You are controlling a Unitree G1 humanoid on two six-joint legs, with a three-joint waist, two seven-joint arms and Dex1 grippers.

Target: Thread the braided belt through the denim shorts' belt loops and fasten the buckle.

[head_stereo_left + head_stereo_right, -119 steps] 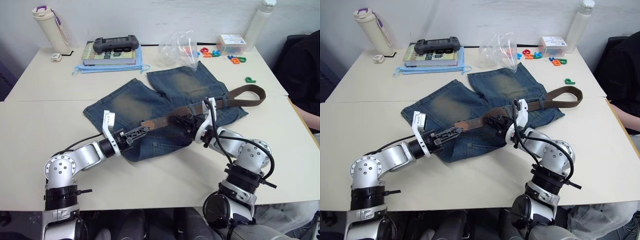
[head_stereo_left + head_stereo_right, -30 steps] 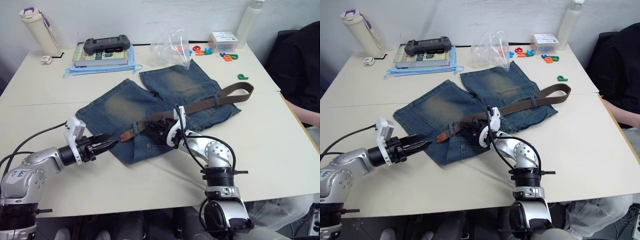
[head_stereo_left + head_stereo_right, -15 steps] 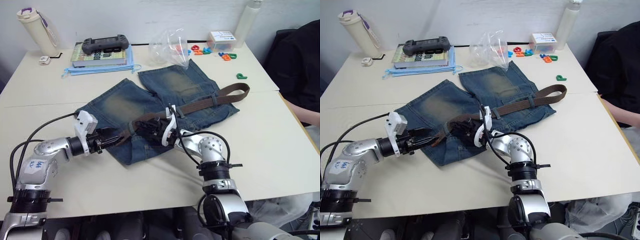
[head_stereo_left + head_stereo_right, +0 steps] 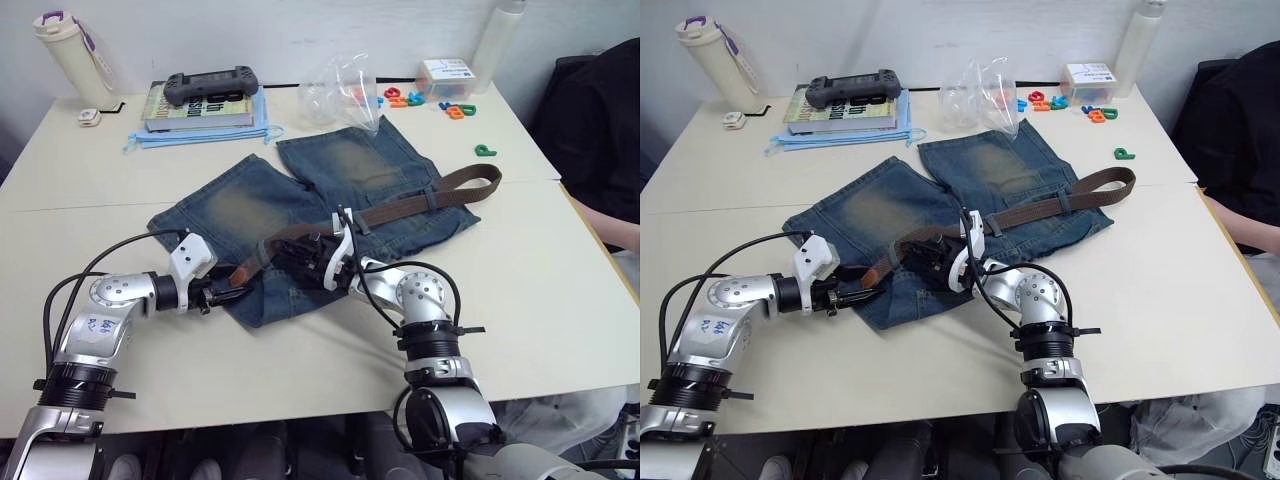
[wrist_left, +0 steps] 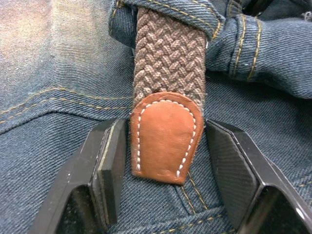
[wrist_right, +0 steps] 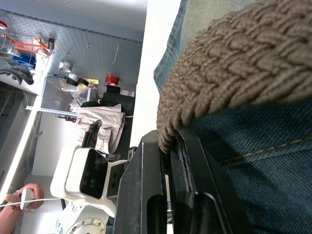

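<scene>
We see the denim shorts (image 4: 330, 200) spread flat near the middle of the table (image 4: 560, 290), waistband toward the near edge and legs pointing to the far edge. The braided belt (image 4: 420, 205) runs along the waistband from the right side of the shorts, where it curls in a loop just over their edge, across to the left. In the left wrist view its tan leather tip (image 5: 165, 136) comes out from under a fold of denim at the waistband, which may be one of the belt loops (image 5: 170, 12), and lies flat on the denim.

Our left tool (image 4: 225, 290) sits low at the near-left part of the shorts, released, with its two black fingers (image 5: 109, 165) spread on either side of the leather tip; the tip lies between them, and neither pad clearly presses it. Our right tool (image 4: 305, 258) is over the middle of the waistband, clenched on the braided belt; the right wrist view shows the woven strap pinched between its fingers (image 6: 190, 161).

We cannot make out the buckle.

Along the far edge stand a book (image 4: 205, 108) with a black game controller (image 4: 210, 85) on top, a cream bottle (image 4: 70, 55) at the far-left corner, a crumpled clear plastic bag (image 4: 340, 90), and coloured letter pieces (image 4: 455, 108) beside a small box (image 4: 445, 75). A person's dark sleeve (image 4: 600, 130) shows at the right edge of the table.
</scene>
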